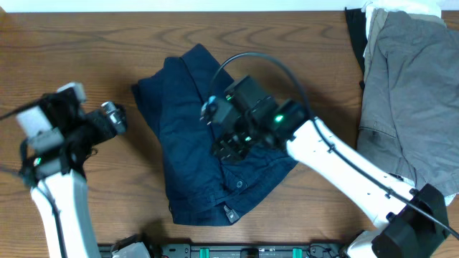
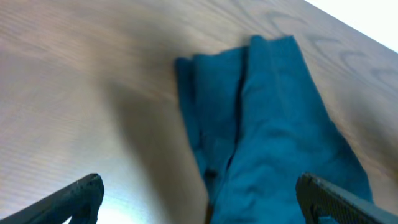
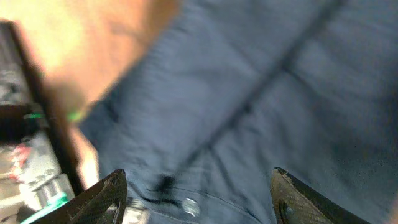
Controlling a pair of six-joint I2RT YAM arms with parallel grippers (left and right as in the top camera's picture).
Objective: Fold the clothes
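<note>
Brown wood-grain bench (image 1: pixel 86 43) carries a light grey garment (image 1: pixel 409 86) at its far right edge and the dark navy shorts (image 1: pixel 186 143), which lie rumpled in the middle, well apart from the grey one. The right pincer (image 1: pixel 231 149) is spread wide open over the right half of the shorts. The left pincer (image 1: pixel 117 118), its fingers likewise wide apart, hovers over bare wood just left of them.
</note>
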